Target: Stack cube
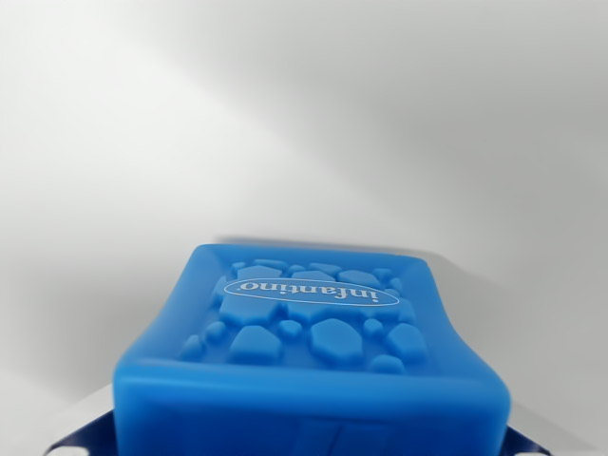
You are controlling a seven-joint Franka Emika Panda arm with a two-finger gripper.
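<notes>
Of the claw only two dark blue slivers show, one at the bottom left corner of the wrist view and one at the bottom right, each poking out from behind the lower corners of the cube. Whether its jaws press on the cube or stand clear of it cannot be told, since the cube hides everything between those slivers.

The blue cube fills the lower middle of the view, right in front of the camera and between the two slivers. It is a soft-looking block with rounded edges. Its upward face is recessed and covered with raised pebble shapes of differing outline. Among them sits a white-rimmed oval badge bearing the word "infantino" in white letters; the word reads upside down in this view. The near face of the cube, at the bottom edge of the picture, is smooth, with a faint vertical crease near its middle.

Beyond the cube lies a plain white table, with a thin shadow along the cube's far edge. Soft grey bands of shade run diagonally across the white.
</notes>
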